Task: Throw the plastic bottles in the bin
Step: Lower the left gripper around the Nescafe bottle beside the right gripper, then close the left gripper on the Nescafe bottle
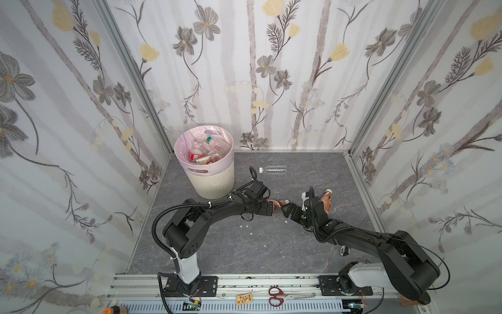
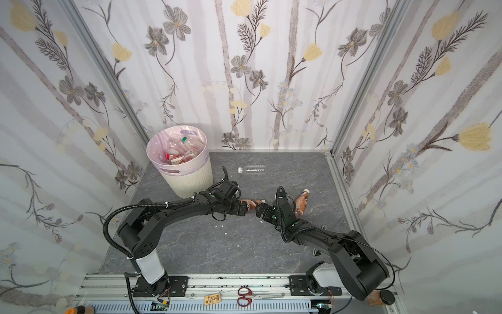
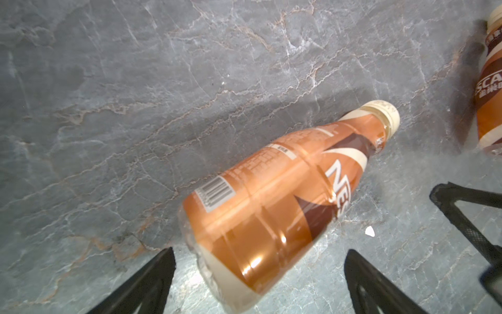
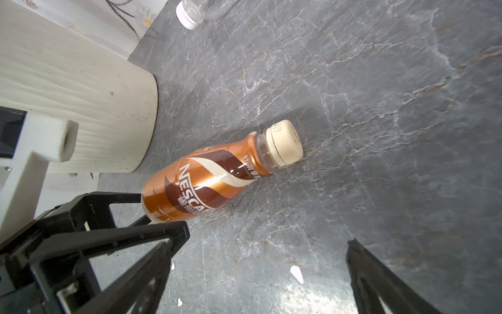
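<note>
A grey, marble-veined counter (image 1: 271, 252) fills the floor of a booth walled on three sides with pale wallpaper (image 1: 244, 68) of grey and yellow flowers, with aluminium posts in the corners. White scraps (image 1: 245, 225) dot the counter, and red-handled scissors (image 1: 277, 296) lie on the front rail (image 1: 135, 282).

The bin (image 1: 212, 185) stands at the back left corner, its pink liner holding several plastic bottles (image 1: 214, 145). A clear bottle (image 1: 273, 169) lies on its side near the back wall. A brown coffee bottle (image 3: 271, 206) lies mid-counter between the two arms, its base between the left jaws, which are spread wide; whether they touch it I cannot tell. The right jaws, also released and holding nothing, hang over bare counter just beside its cap. A second brown bottle (image 1: 326, 199) lies just beyond the right arm (image 1: 353, 233)
</note>
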